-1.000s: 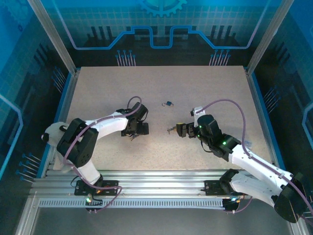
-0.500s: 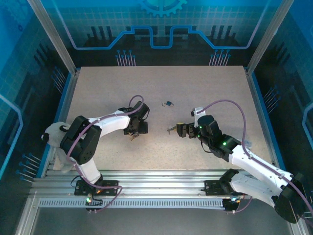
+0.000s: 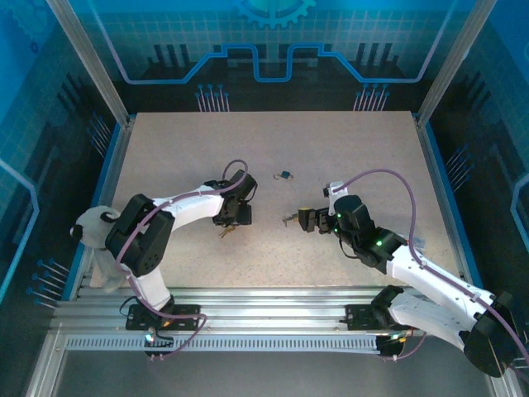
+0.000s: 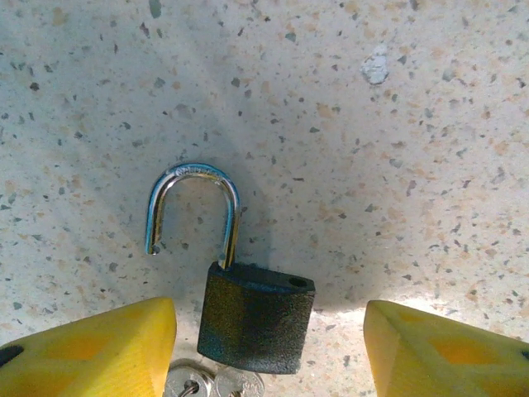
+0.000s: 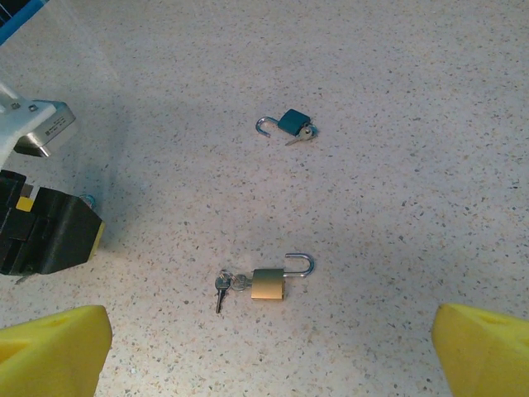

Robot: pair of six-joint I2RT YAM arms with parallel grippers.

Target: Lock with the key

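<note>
Left wrist view: black padlock lies flat on the speckled tabletop, shackle swung open, keys at its base. Left pincer is open, one yellow finger on each side of the lock body, neither touching. Right wrist view: right pincer is wide open above a brass padlock with a key bunch. A teal padlock lies farther off. Both have open shackles.

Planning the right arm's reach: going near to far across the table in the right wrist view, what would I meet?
Brass padlock with its keys beside it, shackle open → blue padlock, shackle also open.
</note>
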